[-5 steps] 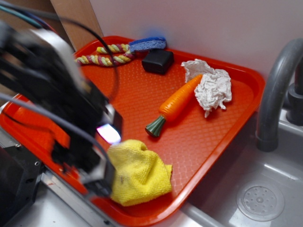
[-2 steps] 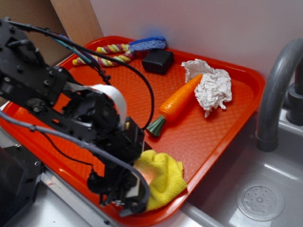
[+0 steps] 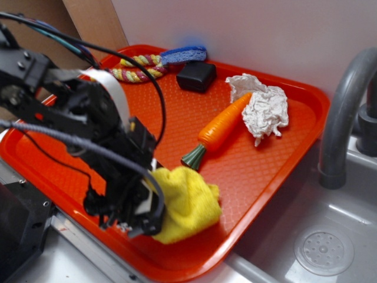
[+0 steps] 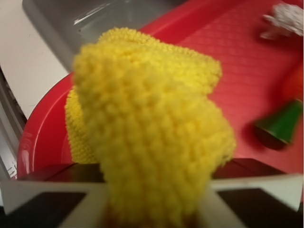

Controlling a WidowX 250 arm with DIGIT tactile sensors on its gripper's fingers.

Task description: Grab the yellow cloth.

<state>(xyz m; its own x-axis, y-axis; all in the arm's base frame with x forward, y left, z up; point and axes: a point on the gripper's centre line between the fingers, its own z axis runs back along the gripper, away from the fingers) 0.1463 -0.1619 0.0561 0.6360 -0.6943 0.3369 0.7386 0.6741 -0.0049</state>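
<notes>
You had the red tray (image 3: 277, 159) spread out beyond the gripper (image 3: 147, 206), which sat low over the tray's near corner with the sink (image 3: 330, 236) off to its far side. The yellow cloth (image 3: 188, 203) lay right at the gripper, bunched against its front and reaching away from it toward the carrot (image 3: 221, 128), and it rested on the tray floor near the rim. In the wrist view a fold of the yellow cloth (image 4: 152, 137) rose straight up between the two pale fingers (image 4: 52, 199), filling the gap at the bottom of the frame, so I judged the gripper clamped on that fold. That was the relation your next move turned on: the cloth was already in the bite, its bulk hanging forward of the tool, so a lift would have needed only to go straight up. The outside view could not show you this, since the arm and its cables hid the fingertips; it showed instead where the cloth sat on the tray. Well beyond the gripper lay the carrot with its green end (image 4: 280, 126) nearest the tool, the white rag (image 3: 265, 109) touching its far tip, then the rope toy (image 3: 138, 66) and the small black block (image 3: 196, 75) at the tray's far edge, all apart from the cloth.
</notes>
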